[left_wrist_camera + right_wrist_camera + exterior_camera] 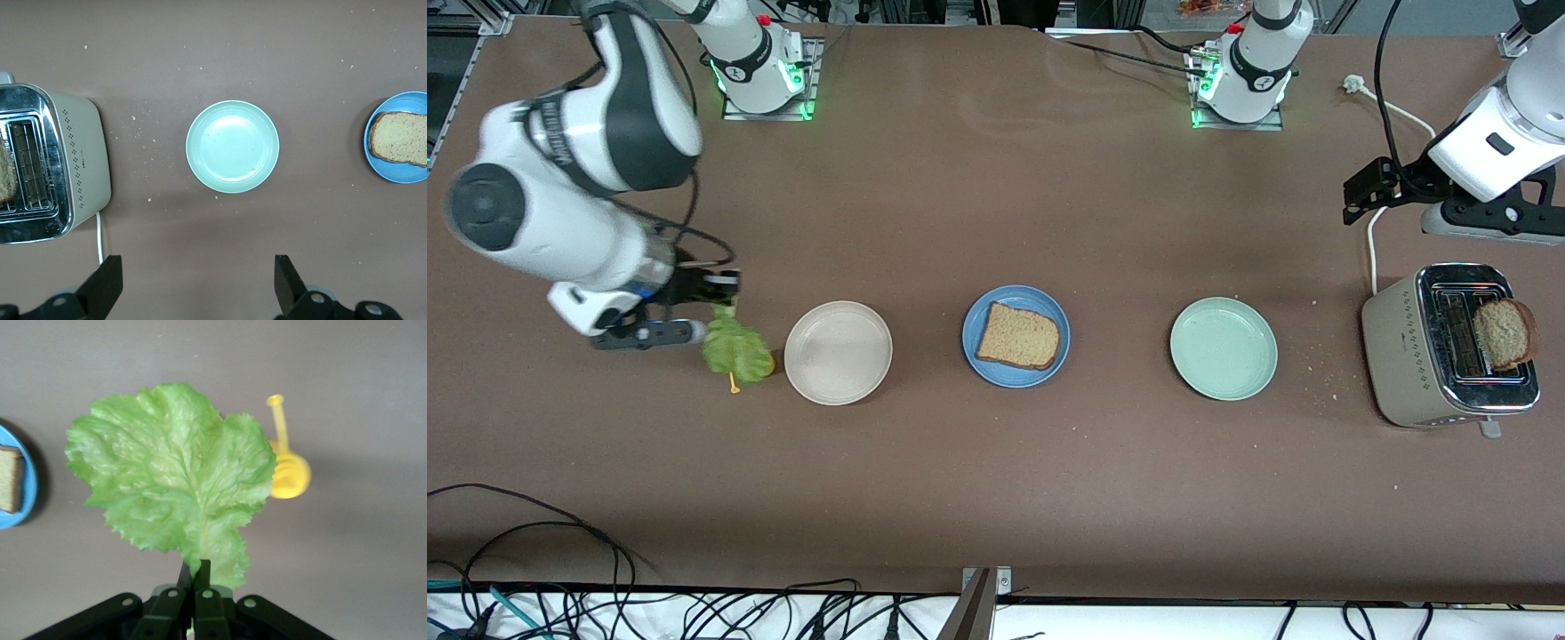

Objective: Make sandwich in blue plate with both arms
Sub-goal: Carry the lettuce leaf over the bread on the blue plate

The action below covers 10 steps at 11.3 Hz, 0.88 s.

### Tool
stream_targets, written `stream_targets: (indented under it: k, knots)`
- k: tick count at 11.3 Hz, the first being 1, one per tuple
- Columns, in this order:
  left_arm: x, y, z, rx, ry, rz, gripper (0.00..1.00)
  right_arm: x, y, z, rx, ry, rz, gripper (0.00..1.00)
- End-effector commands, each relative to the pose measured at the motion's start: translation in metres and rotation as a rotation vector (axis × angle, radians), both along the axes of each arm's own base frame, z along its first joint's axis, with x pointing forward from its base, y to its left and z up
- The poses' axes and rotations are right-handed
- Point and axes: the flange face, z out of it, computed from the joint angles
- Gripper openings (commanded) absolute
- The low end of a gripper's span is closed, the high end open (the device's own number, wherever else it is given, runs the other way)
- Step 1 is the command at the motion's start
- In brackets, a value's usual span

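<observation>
Fingers (193, 577) of right gripper (195, 587) pinch lettuce leaf (170, 470) at its stem.

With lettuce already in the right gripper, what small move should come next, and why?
Probably carry the lettuce leaf, pinched in the right gripper, toward the blue plate: its bread slice lies bare. The left gripper waits open.
</observation>
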Motion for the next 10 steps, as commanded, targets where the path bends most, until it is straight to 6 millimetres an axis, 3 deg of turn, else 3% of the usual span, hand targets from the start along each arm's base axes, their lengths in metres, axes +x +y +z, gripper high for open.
stream_targets:
  k: [1, 4, 7, 9, 10]
  knots:
    - [-0.002, 0.001, 0.007, 0.016, -0.003, -0.008, 1.0, -0.001, 0.108, -0.014, -0.008, 0.028, -0.145, 0.0]
    - [-0.002, 0.001, 0.007, 0.016, -0.003, -0.008, 1.0, -0.022, 0.2, -0.061, -0.03, 0.007, -0.246, 0.0]
    - [-0.002, 0.001, 0.007, 0.016, -0.003, -0.008, 1.0, -0.037, 0.28, -0.084, -0.044, -0.005, -0.362, 0.0]
    - [-0.003, 0.001, 0.007, 0.016, -0.001, -0.006, 1.0, -0.056, 0.324, -0.106, -0.064, 0.0, -0.424, 0.0]
    - [-0.003, 0.001, 0.007, 0.016, -0.001, -0.008, 1.0, -0.063, 0.336, -0.12, -0.076, 0.006, -0.44, 0.0]
